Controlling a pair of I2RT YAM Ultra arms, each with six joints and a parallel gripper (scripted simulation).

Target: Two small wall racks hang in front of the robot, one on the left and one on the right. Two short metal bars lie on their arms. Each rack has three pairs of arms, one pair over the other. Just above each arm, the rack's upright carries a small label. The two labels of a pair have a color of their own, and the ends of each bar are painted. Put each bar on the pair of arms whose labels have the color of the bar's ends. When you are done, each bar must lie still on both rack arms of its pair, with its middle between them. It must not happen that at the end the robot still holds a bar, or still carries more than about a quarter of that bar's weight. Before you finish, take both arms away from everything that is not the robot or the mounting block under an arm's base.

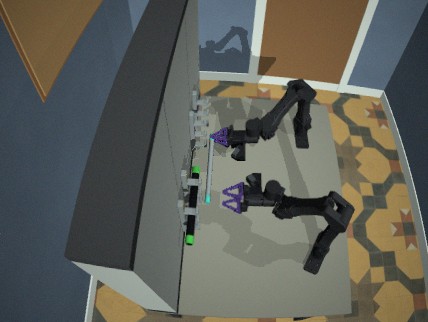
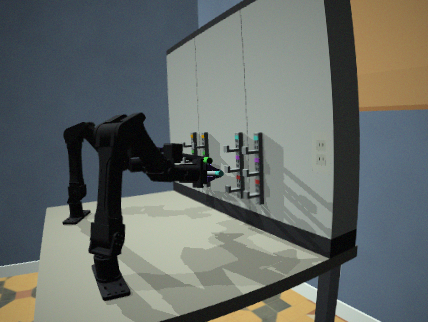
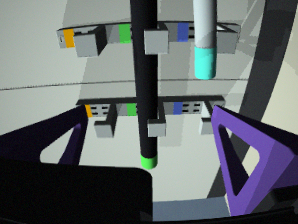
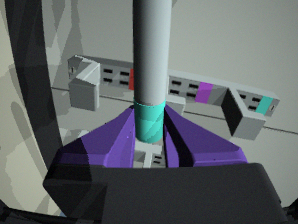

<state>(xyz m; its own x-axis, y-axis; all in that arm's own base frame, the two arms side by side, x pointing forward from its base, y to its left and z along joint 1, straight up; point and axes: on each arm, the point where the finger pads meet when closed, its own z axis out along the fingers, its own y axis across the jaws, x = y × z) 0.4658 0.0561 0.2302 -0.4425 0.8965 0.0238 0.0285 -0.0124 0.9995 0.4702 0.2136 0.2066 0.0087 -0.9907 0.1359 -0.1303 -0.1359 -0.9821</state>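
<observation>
A black bar with green ends (image 1: 193,199) (image 3: 144,70) lies across the middle arms of the left rack (image 1: 183,176) (image 2: 205,145) (image 3: 98,109), beside its green labels. My right gripper (image 1: 212,136) (image 4: 148,112) is shut on one end of the grey bar with cyan ends (image 1: 210,170) (image 3: 205,30) (image 4: 151,55). This bar is held off the wall, its free end in front of the left rack. The right rack (image 2: 260,170) (image 4: 175,85) has cyan labels on top, purple in the middle and red below; its arms are bare. My left gripper (image 1: 225,197) (image 3: 149,112) is open and empty, short of the black bar.
The upright wall panel (image 1: 150,200) (image 2: 215,90) stands behind both racks. The table top (image 1: 280,260) (image 2: 150,250) extends below the racks and arms. The two grippers are close together, with the grey bar's free end in front of the left one.
</observation>
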